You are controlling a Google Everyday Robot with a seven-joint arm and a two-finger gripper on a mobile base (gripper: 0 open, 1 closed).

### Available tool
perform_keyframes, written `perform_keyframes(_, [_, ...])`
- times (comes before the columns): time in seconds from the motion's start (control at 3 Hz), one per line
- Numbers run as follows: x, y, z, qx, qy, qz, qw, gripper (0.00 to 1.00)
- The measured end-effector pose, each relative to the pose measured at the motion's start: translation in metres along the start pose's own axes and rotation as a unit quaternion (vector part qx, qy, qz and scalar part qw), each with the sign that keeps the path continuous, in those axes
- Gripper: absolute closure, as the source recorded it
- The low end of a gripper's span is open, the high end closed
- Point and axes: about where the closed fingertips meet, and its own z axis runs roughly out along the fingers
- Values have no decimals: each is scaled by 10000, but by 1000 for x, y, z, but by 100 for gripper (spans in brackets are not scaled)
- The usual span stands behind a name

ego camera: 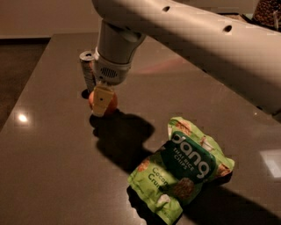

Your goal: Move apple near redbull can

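The red-orange apple (112,104) is near the back left of the dark table (48,158), at or just above its surface. My gripper (104,102) comes down from the big white arm and is shut on the apple, with one pale finger (101,100) in front of it. The slim silvery redbull can (88,71) stands upright just behind and to the left of the apple, a small gap between them. The gripper's wrist partly hides the can's right side.
A green bag of rice chips (184,171) lies at the front right of the table. A dark container (268,13) sits at the far back right. The table's left edge runs close to the can.
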Motion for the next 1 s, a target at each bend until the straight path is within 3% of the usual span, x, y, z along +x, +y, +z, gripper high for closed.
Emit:
perform_keyframes(0.33, [26,-45,0,320,68,764,9965,100])
perform_keyframes(0.67, [47,-76,-6,656,-42,1372,9884,100])
perform_keyframes(1.0, [47,-90,-13,833,-328,1597,9831,100])
